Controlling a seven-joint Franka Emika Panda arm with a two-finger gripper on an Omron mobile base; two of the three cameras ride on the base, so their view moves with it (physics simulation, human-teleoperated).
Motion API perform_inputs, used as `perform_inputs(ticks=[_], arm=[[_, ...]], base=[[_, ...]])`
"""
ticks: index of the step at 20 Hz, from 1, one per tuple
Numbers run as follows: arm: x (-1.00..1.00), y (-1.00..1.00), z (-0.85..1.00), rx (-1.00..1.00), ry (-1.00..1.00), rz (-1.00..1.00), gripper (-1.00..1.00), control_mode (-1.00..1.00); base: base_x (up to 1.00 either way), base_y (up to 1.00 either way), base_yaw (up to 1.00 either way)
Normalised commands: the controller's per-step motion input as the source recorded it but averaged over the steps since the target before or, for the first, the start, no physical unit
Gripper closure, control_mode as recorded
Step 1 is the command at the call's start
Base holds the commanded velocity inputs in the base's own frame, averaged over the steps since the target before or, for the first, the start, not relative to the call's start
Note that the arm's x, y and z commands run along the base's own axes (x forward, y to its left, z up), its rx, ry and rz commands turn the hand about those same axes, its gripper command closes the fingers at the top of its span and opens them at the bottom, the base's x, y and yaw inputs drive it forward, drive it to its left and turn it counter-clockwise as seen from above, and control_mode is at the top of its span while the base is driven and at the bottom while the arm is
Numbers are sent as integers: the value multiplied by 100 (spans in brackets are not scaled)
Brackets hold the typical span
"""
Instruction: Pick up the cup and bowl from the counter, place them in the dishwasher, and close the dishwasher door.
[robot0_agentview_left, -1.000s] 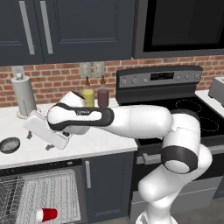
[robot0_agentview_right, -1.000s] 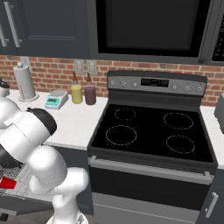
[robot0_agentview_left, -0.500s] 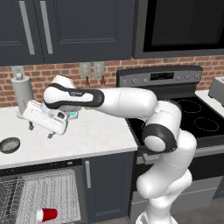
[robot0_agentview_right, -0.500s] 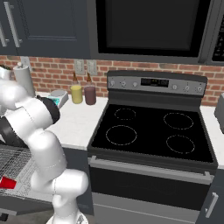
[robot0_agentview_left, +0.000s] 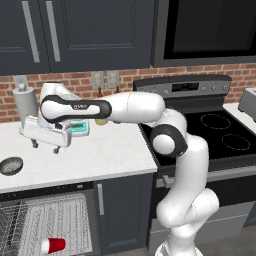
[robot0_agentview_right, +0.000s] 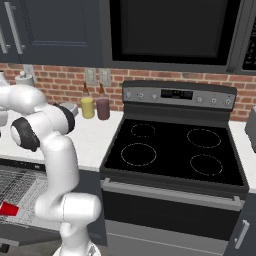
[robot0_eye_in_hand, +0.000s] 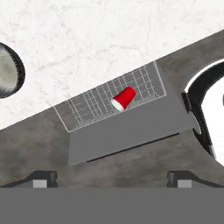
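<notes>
White marbled bench (robot0_agentview_left: 100, 155) carrying one grey bowl (robot0_agentview_left: 11, 165) at far left. One red cup (robot0_agentview_left: 53, 245) lying sideways in open dishwasher rack (robot0_agentview_left: 50, 225). Tool (robot0_agentview_left: 45, 147) above bench, fingers spread wide, holding nothing, touching nothing.

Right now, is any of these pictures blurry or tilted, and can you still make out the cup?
Left base view: soft but level, the cup lying on the dishwasher rack. Right base view: cup cut by the left edge. Hand view: rolled, so the counter runs diagonally; cup sharp.

Even, soft rendered light, faint shadows, no glare; all views slightly coarse and low-resolution.
</notes>
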Motion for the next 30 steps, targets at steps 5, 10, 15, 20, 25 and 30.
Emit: perform_inputs(ticks=[5, 10, 15, 20, 25, 30], arm=[[35, 9, -27, -16, -9, -4, -100, -100], [10, 6, -10, -8, -9, 5, -100, -100], [8, 21, -9, -3, -1, 20, -100, -100], [17, 21, -22, 0, -1, 26, -100, -100], [28, 16, -29, 0, -6, 23, -100, -100], [40, 26, -20, 0, -3, 20, -100, -100]], base=[[0, 0, 0], [0, 0, 0], [0, 0, 0], [0, 0, 0], [0, 0, 0], [0, 0, 0]])
